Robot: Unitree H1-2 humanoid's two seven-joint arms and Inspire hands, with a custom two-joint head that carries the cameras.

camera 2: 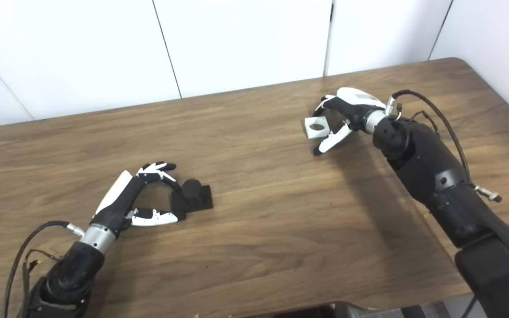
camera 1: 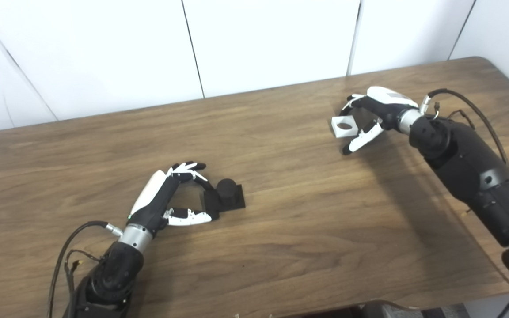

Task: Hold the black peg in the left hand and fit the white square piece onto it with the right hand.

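My left hand (camera 1: 166, 198) is released with the peg (camera 1: 226, 192) just beyond its fingertips on the table (camera 1: 281, 229), my right hand (camera 1: 369, 119) is closing on the light, stiff, probably slippery piece (camera 1: 343, 126), so I would grip the peg's square base.

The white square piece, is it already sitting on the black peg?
No, the white square piece is far across the table from the black peg, at the right hand.
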